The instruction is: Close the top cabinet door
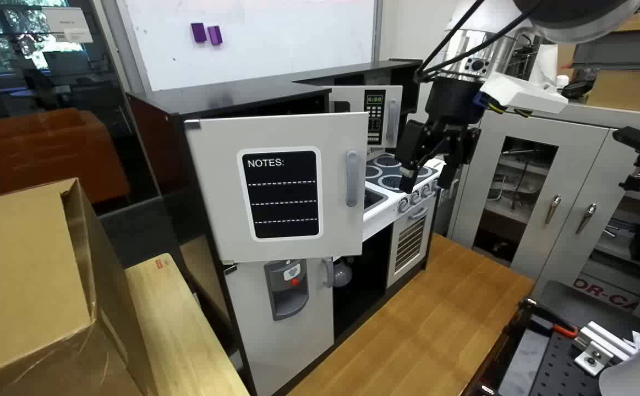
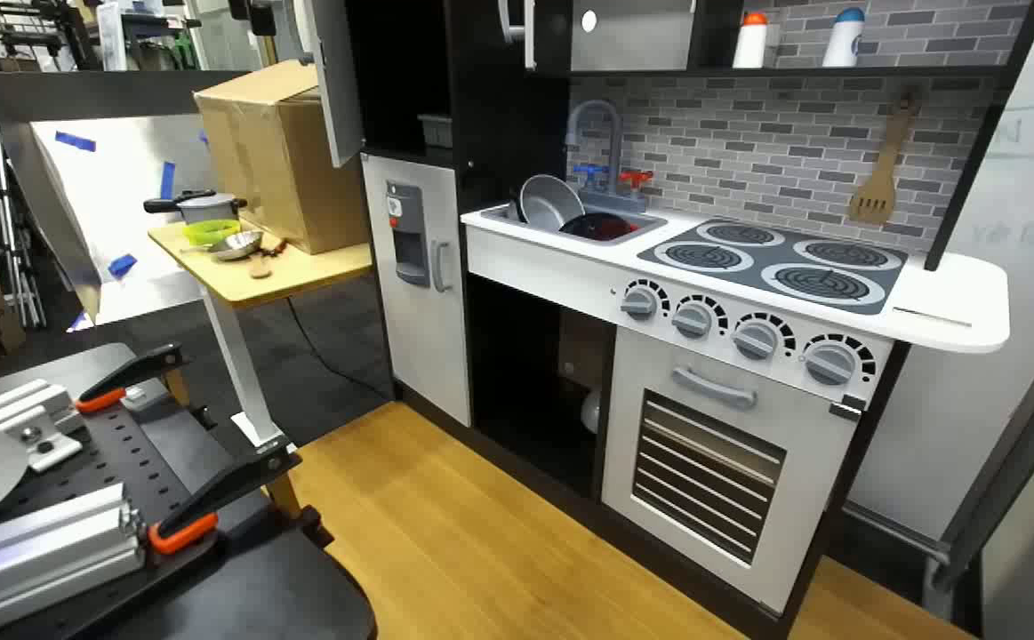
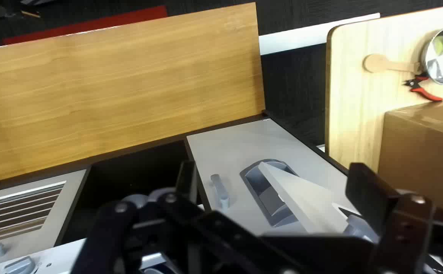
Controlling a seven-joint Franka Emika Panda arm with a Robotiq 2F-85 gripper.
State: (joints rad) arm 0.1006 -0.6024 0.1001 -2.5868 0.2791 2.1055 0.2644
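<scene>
Top cabinet door (image 1: 281,190) juts out; gripper (image 1: 426,184) hangs with fingers (image 3: 370,194) parted

Lettered "NOTES:", the door stands swung wide on the tall unit (image 2: 508,116), at the edge of the counter (image 2: 957,289) beside the sink (image 1: 373,199). In an exterior view the gripper shows past the door's handle (image 1: 352,179), apart from it, its fingers seen against the counter's front edge at the corner by the stove (image 2: 771,252); its true depth I cannot tell. The wrist view shows the fingers splayed, released. A gray pan (image 2: 552,203) leans in the sink.
</scene>
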